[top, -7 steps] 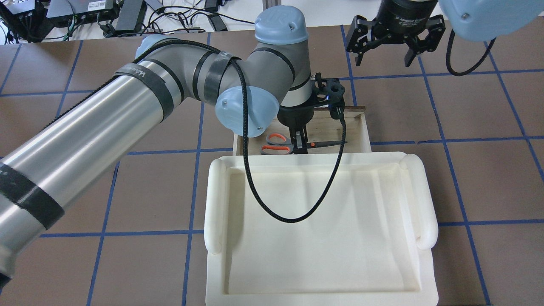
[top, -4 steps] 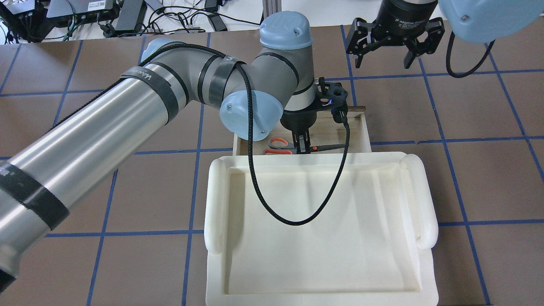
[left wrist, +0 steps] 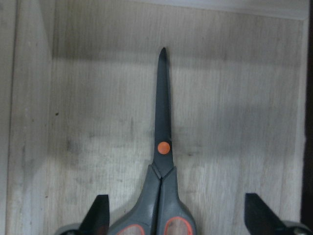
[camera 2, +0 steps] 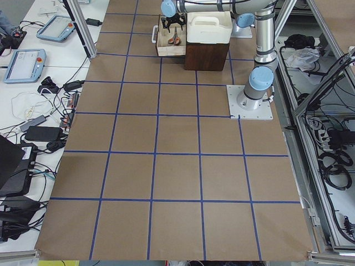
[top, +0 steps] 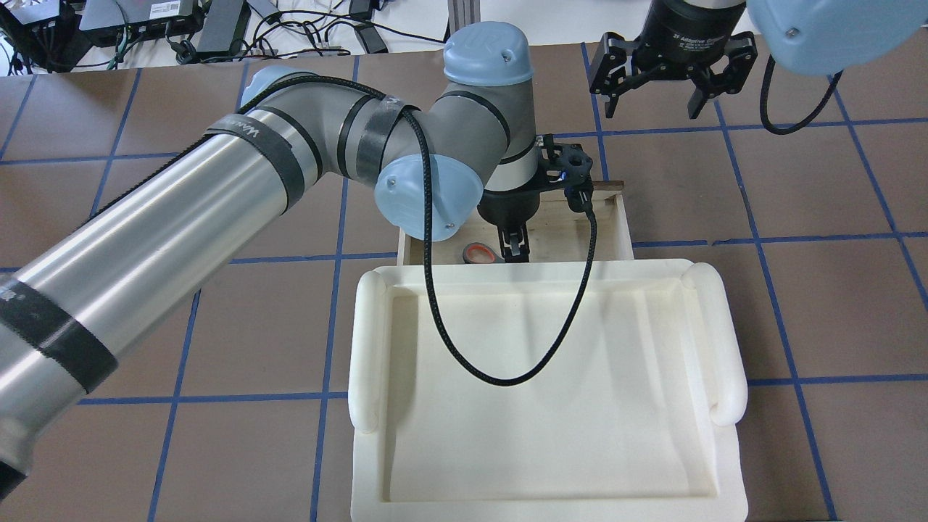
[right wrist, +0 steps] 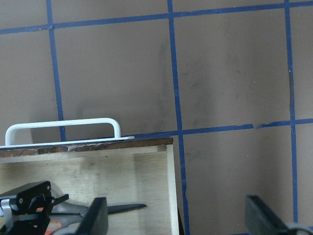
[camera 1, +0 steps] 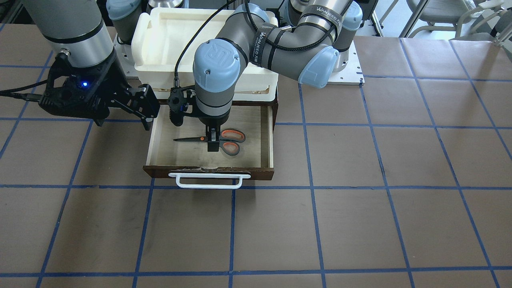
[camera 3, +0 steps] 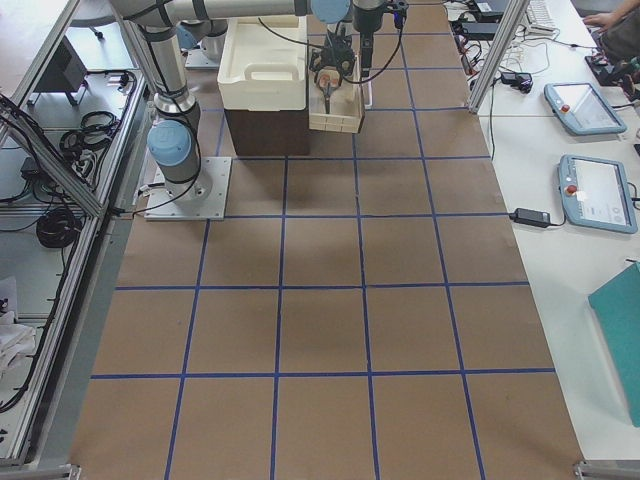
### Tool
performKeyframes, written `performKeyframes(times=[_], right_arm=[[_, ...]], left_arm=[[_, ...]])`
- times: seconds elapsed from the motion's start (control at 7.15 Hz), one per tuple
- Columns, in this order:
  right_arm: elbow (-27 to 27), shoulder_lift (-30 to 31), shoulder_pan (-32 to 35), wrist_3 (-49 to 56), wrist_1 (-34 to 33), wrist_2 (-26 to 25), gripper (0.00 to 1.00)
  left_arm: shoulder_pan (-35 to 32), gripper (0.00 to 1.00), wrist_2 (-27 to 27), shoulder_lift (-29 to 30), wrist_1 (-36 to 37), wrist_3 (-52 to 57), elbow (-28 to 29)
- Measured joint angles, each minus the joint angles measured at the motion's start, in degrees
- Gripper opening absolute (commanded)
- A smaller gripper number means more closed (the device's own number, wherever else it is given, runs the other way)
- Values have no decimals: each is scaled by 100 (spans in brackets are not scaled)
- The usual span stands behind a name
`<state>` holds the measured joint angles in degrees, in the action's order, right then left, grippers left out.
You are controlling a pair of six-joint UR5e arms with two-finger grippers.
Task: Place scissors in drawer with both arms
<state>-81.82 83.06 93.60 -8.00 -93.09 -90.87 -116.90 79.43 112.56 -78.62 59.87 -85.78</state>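
Observation:
The scissors lie flat on the pale floor of the open drawer, blades closed. They also show in the left wrist view, and only an orange-lined loop shows in the overhead view. My left gripper reaches straight down into the drawer over the scissors' handles. In its wrist view the left gripper is open, its fingers standing apart on either side of the handles. My right gripper is open and empty, hovering beside the drawer's front corner.
A cream-white foam tray sits on the dark cabinet above the drawer and hides the drawer's rear part from overhead. The drawer's white bar handle faces away from the robot. Brown table with a blue tape grid lies around.
My left gripper has opened and let go of the scissors, which now sit mostly hidden behind the tray's edge in the overhead view. The right gripper has hardly moved.

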Motion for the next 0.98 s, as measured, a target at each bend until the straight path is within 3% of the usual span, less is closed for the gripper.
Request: performKeyframes(times=[0.42, 0.98], right_arm=[[-26, 9, 2, -8, 1, -1, 100], [-50, 24, 9, 5, 11, -14, 100]], left_arm=[[108, 100, 32, -284, 40, -249, 74], [1280, 100, 121, -1217, -36, -2477, 112]])
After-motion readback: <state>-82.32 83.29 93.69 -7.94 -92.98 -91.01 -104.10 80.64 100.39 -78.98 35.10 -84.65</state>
